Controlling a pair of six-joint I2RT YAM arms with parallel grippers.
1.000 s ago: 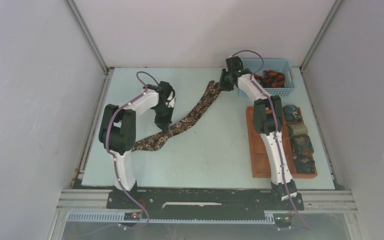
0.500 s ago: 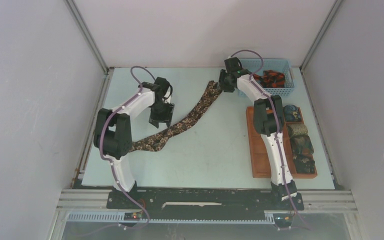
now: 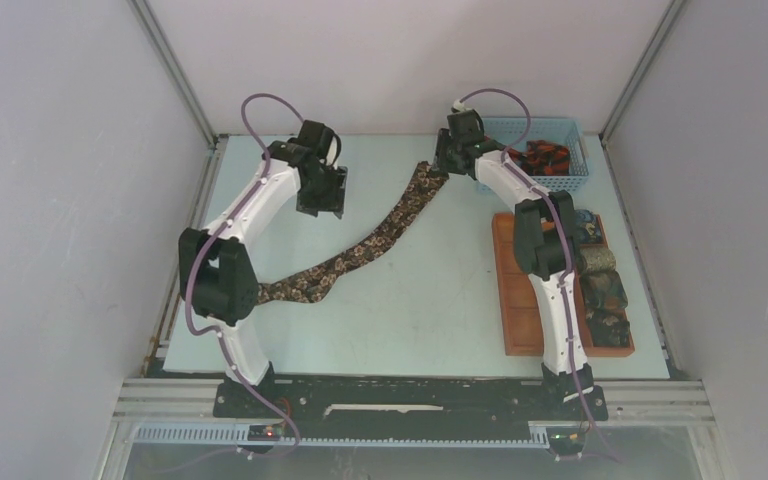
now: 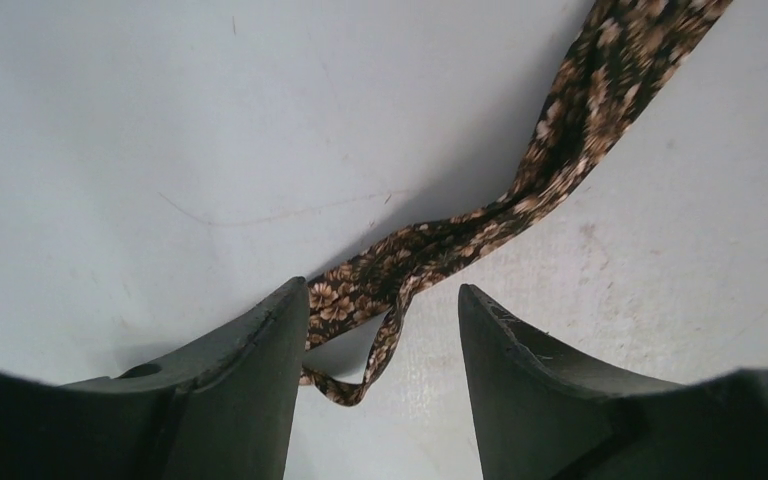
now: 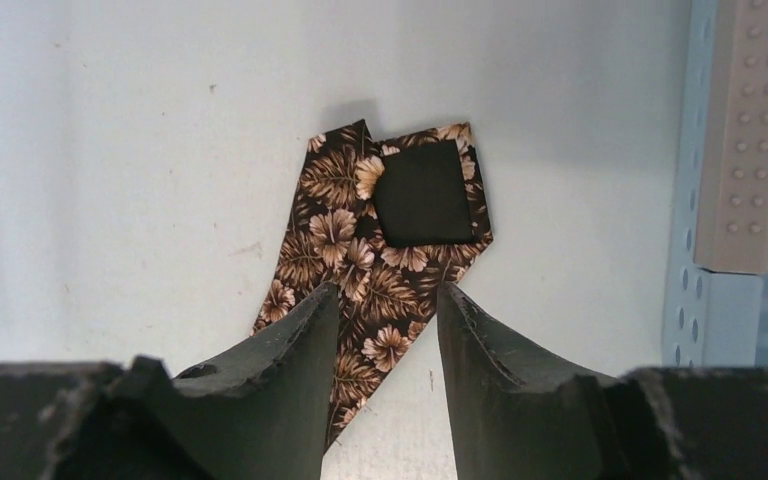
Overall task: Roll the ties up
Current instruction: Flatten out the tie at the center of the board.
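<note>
In the top view, the brown tie [image 3: 380,238] is laid flat, long axis diagonal: labelled end just left of the blue basket [image 3: 535,184], other end well away, near-left. The left gripper [image 3: 320,208] is held clear of it and the right gripper [image 3: 444,165] above the labelled end.
Left wrist: fingers [image 4: 260,380] spread, nothing held.
Right wrist: fingers [image 5: 500,370] parted, nothing pinched.

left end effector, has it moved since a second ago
Yes. The left end effector has come off the brown tie and moved toward the far edge of the table. It is now open and empty.
</note>
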